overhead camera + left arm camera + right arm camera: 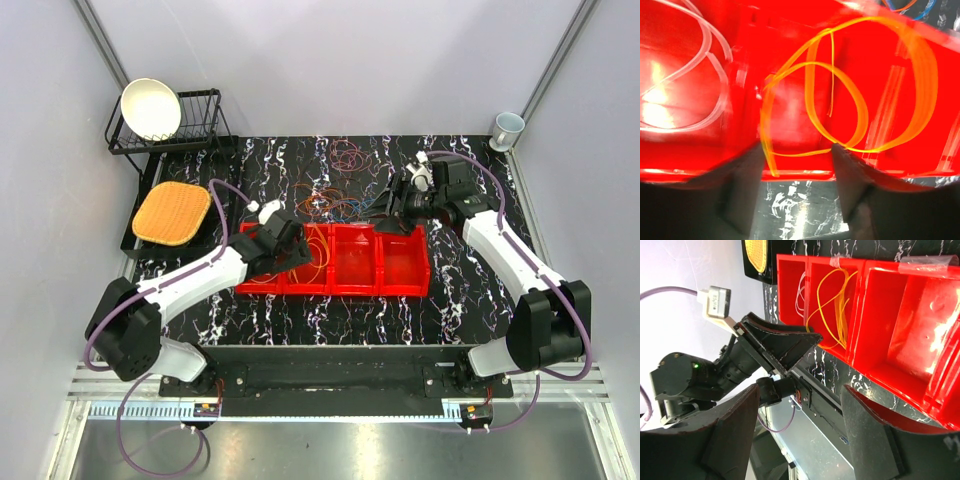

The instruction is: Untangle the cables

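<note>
Marbled table (470, 290) carries a red tray (330, 291); the left gripper (797, 150) hangs open above an orange cable (929, 75) lying in its second bin. Sorting is underway. Next, I judge, the open, empty right gripper (390, 218) must pick one strand from the tangle (335, 200) behind the tray.

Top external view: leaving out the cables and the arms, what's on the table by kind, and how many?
Bowl: 1
Wire rack: 1
Mug: 1
Orange pad: 1
Black tray under the pad: 1
Red bin, four compartments: 1
Total: 6
</note>
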Available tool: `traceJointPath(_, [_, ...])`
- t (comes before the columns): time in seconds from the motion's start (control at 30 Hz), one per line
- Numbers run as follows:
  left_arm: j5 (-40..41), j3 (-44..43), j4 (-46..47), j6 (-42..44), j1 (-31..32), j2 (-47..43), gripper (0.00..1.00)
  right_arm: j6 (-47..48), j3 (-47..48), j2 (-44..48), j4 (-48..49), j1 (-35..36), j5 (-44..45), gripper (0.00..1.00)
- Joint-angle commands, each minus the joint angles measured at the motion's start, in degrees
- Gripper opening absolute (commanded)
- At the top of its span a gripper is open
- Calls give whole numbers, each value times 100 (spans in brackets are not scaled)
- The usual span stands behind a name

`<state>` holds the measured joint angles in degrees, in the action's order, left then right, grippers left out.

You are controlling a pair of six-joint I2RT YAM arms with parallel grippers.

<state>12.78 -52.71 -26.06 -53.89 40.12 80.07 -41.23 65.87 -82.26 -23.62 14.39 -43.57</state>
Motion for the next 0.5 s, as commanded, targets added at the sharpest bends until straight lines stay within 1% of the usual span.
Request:
traceJointPath(0.0, [163, -371, -21, 115, 66, -193, 74, -86, 40, -1, 235, 134, 121, 71])
traceJointPath(0.13, [357, -626, -346, 177, 189, -282, 76, -87, 40, 43, 235, 143, 147, 71])
traceJointPath(0.27, [638, -1073, -584, 309, 382, -159, 75, -104, 32, 87, 226, 160, 156, 72])
traceJointPath(0.47, [612, -1470, -742, 510, 523, 9, 72, 53, -12, 157, 103, 160, 322, 71])
